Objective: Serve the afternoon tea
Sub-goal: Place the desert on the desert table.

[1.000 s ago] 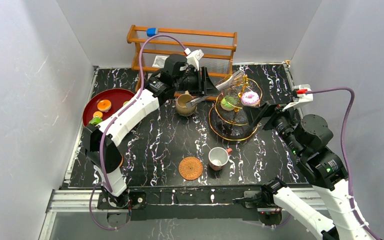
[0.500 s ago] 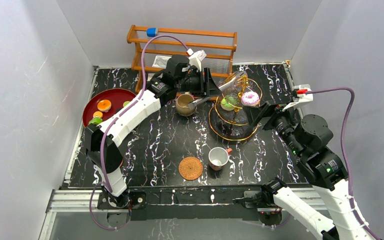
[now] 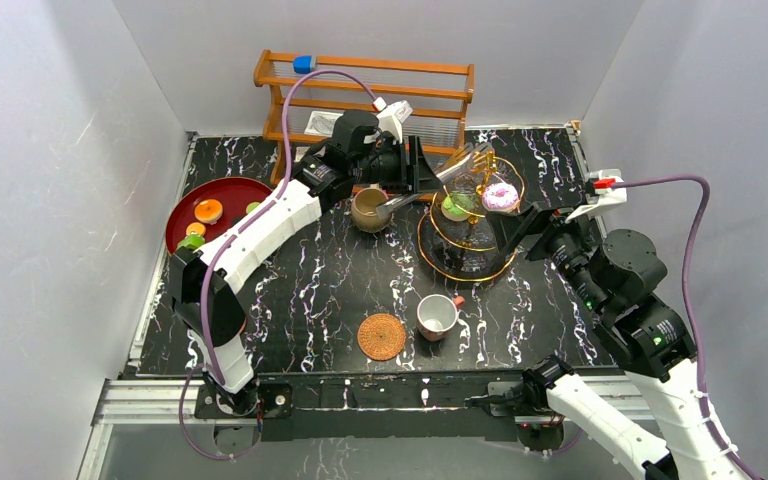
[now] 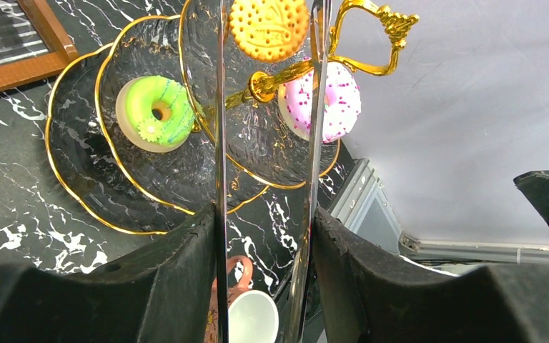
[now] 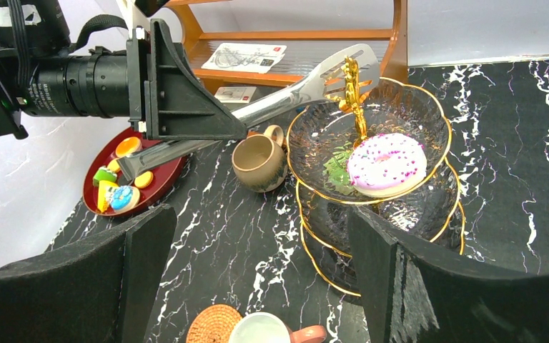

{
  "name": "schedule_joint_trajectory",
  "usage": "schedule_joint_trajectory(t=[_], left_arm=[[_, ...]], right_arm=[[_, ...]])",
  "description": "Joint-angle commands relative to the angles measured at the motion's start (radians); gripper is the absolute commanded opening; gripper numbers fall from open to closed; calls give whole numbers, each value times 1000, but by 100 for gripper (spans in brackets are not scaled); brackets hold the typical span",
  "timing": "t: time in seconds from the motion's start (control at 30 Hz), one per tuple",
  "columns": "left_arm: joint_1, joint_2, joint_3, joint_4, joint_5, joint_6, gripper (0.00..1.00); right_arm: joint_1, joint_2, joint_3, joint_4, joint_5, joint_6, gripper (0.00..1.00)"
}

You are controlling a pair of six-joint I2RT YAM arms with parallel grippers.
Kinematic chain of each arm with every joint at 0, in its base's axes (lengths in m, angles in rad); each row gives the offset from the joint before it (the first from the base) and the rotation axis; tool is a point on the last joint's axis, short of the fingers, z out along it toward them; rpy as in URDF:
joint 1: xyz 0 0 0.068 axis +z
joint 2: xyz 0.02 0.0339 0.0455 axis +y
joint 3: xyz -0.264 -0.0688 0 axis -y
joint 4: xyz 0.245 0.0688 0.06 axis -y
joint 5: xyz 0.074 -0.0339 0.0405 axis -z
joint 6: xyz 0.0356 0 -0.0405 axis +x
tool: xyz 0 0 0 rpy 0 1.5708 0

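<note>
From my seat I see the left pincer [image 4: 266, 221] closed on a pair of metal tongs [image 4: 219, 143], the blades running up between its fingers. A yellow biscuit [image 4: 268, 28] sits between the tong tips, over the top plate of the tiered glass stand [image 3: 430, 255]. I cannot tell whether the tips are pressing on it.

A pink doughnut [image 5: 386, 163] lies on the top plate beside the gold handle, and a green doughnut [image 4: 154, 113] lies on the plate below.

The right pincer [image 3: 520, 225] hangs just beside the stand on its right, with its jaws wide and nothing between them.

The tan mug [image 3: 369, 209] stands on the table [image 3: 320, 280] just left of the stand, under the tong handles. Nearer to me, the white cup [image 3: 437, 316] with its red handle stands next to a woven coaster [image 3: 381, 336], not on it.

More toy pieces [image 5: 120, 187] lie in the red tray [image 3: 222, 195] at the far left, and the wooden rack [image 3: 360, 90] stands at the back
</note>
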Motion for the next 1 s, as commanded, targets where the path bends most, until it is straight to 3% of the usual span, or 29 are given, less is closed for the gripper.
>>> schedule_joint_trajectory(t=[0.0, 0.53, 0.97], left_arm=[[-3, -21, 48, 9, -9, 20, 47], [-4, -47, 66, -28, -59, 59, 47], [-2, -154, 11, -130, -320, 149, 44]], right_arm=[[5, -12, 29, 55, 11, -9, 99], [4, -14, 30, 52, 16, -9, 99], [4, -16, 33, 44, 15, -9, 99]])
